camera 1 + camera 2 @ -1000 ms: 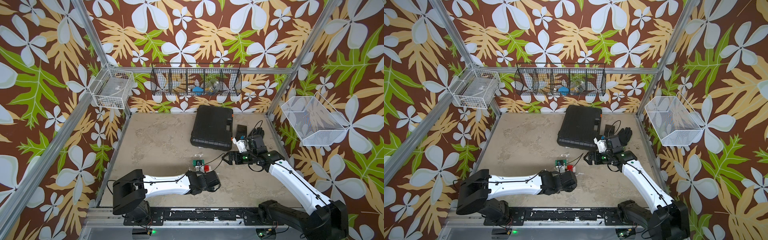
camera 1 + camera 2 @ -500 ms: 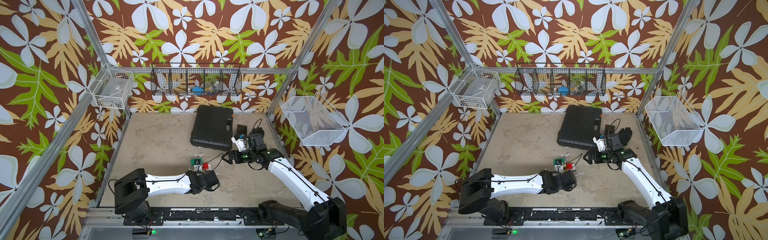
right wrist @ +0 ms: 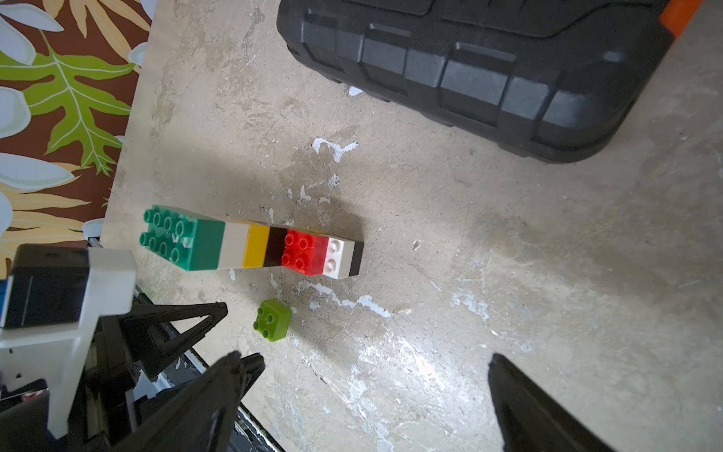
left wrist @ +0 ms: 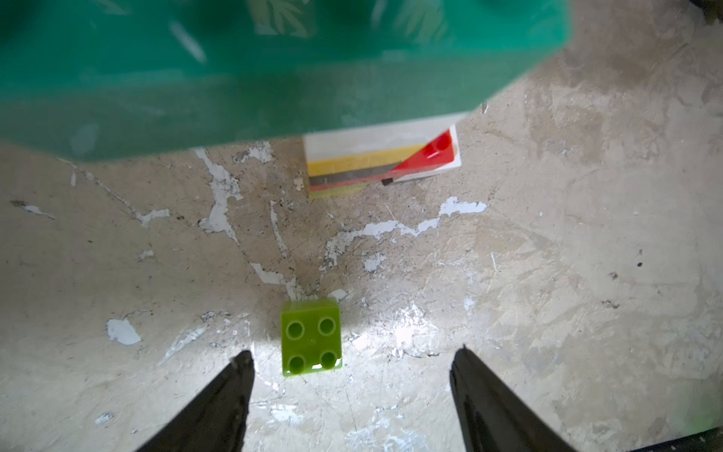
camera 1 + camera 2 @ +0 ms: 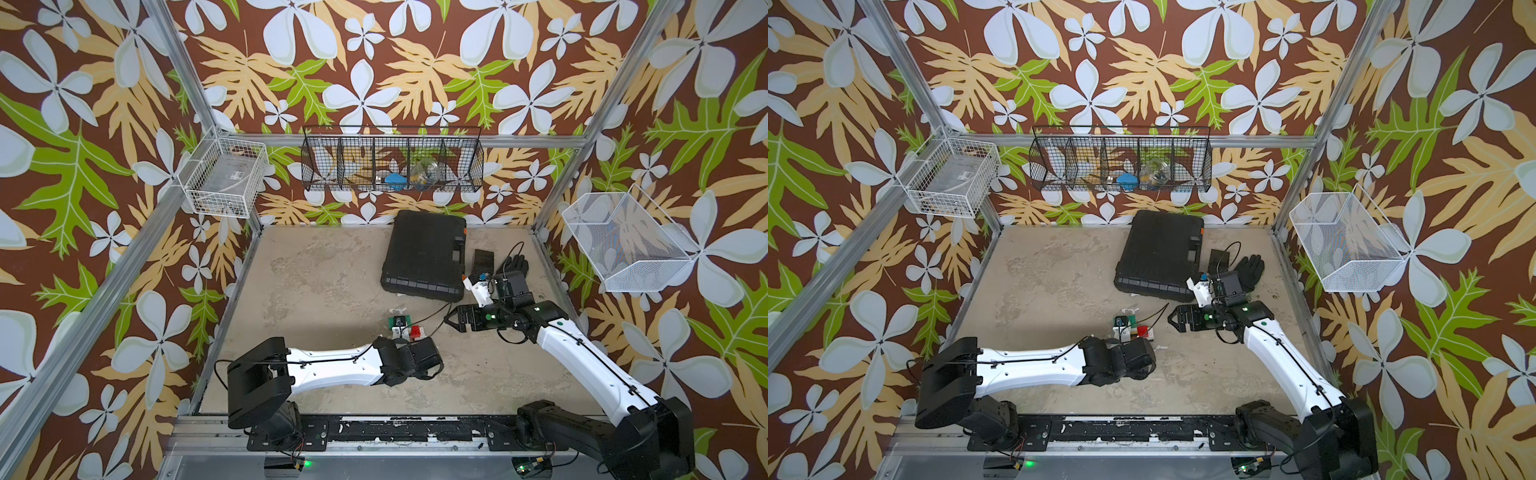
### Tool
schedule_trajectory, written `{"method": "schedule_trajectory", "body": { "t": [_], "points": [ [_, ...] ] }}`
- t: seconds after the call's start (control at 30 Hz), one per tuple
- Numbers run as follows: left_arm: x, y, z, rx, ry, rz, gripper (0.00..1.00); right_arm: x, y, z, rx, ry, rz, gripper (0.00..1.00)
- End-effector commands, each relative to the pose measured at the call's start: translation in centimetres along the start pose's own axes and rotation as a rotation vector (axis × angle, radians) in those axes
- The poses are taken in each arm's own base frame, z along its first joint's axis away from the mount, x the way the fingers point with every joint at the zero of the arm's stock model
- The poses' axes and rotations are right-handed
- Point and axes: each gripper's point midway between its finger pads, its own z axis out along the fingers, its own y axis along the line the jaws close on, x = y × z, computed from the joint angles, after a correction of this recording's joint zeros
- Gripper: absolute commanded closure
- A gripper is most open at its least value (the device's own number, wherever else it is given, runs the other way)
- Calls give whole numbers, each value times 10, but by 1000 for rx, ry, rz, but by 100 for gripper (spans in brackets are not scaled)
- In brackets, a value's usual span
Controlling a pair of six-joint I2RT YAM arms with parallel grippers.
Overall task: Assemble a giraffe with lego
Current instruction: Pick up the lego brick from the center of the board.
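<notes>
Lego giraffe (image 3: 250, 246) stands upright on the worn beige table (image 5: 316, 282). Its dark green head is on top, then white, yellow and black neck bands, with a red body and white and black bricks low down. You have one loose lime green brick (image 4: 311, 336) beside it, studs up, lying just ahead of your left gripper (image 4: 352, 352), whose fingers are spread and grip nothing. Your right gripper (image 3: 364, 356) hovers nearby, fingers wide apart and empty. A black case (image 5: 424, 257) lies behind.
</notes>
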Motion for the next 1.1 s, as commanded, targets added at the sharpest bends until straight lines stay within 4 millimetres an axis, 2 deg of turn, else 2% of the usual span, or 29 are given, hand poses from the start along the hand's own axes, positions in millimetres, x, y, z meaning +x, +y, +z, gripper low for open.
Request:
{"method": "schedule_trajectory", "body": {
  "t": [0.0, 0.3, 0.5, 0.63, 1.07],
  "points": [
    [2, 8, -2, -31, -2, 8, 17, -5, 4, -2, -13, -19, -24, 0],
    [19, 13, 2, -36, -10, 7, 18, -1, 3, -2, -14, -7, -28, 0],
    [18, 11, 5, 8, -47, -23, 19, 0, 3, -1, -15, 1, -22, 0],
    [18, 17, 10, 0, -67, -40, 21, -2, 3, -3, -7, 2, -23, 0],
    [27, 10, 27, 12, -51, -2, 26, -4, 2, -7, 11, -6, -29, 0]
  ]
}}
